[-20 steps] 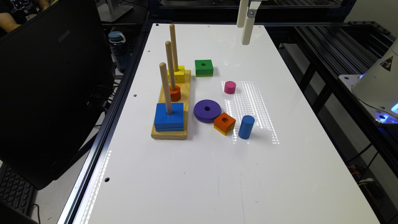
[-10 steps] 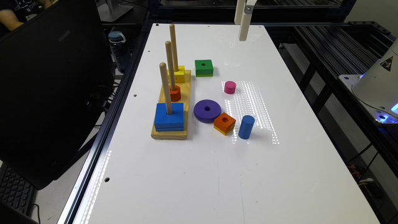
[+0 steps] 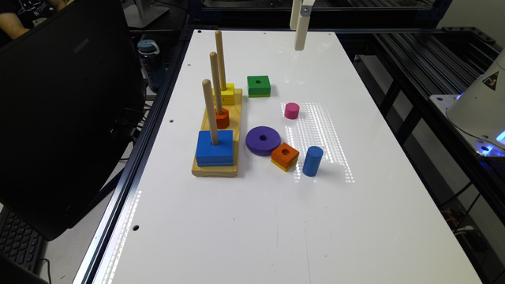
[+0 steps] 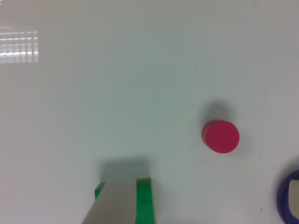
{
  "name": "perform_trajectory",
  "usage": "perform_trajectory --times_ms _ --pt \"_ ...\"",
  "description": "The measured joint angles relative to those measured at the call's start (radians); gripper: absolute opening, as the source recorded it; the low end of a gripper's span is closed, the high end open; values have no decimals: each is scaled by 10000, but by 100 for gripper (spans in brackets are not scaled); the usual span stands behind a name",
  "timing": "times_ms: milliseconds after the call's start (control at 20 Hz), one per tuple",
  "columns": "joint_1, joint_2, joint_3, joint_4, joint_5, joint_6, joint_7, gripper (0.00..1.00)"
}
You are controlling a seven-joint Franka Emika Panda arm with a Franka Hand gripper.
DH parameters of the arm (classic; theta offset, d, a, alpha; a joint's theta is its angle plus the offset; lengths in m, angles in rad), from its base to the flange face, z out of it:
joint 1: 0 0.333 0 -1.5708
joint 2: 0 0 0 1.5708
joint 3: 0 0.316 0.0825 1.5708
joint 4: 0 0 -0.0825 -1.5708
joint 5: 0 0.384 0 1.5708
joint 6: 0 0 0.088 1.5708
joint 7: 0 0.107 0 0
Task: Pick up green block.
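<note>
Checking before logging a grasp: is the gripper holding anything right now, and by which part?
Nothing is held. The green block lies on the white table, with the gripper high above the tabletop.

**Pegboard and loose pieces on the white tabletop**

A wooden peg base [image 3: 236,118] with three upright pegs lies along the tabletop's [image 3: 276,236] edge on the exterior view's left. A blue square block [image 3: 215,148], an orange piece [image 3: 222,117] and a yellow block [image 3: 225,94] each sit on a peg. Near the tabletop's middle, a purple ring [image 3: 263,140] touches an orange square block [image 3: 285,156]; a blue cylinder [image 3: 312,161] stands just beside it. A pink cylinder [image 3: 292,110] stands apart. A water bottle [image 3: 150,63] and a black monitor [image 3: 67,110] stand off the tabletop.
</note>
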Motion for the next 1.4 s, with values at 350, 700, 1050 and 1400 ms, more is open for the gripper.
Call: perform_trajectory --times_ms 350,700,1050,1400 --pt "-166 271 -3 269 -27 0 -148 100" --pt "-596 658 -11 694 -66 0 -571 100" --pt "-656 824 -22 850 -179 0 -579 100" --pt "-855 920 -24 980 -200 0 -742 100"
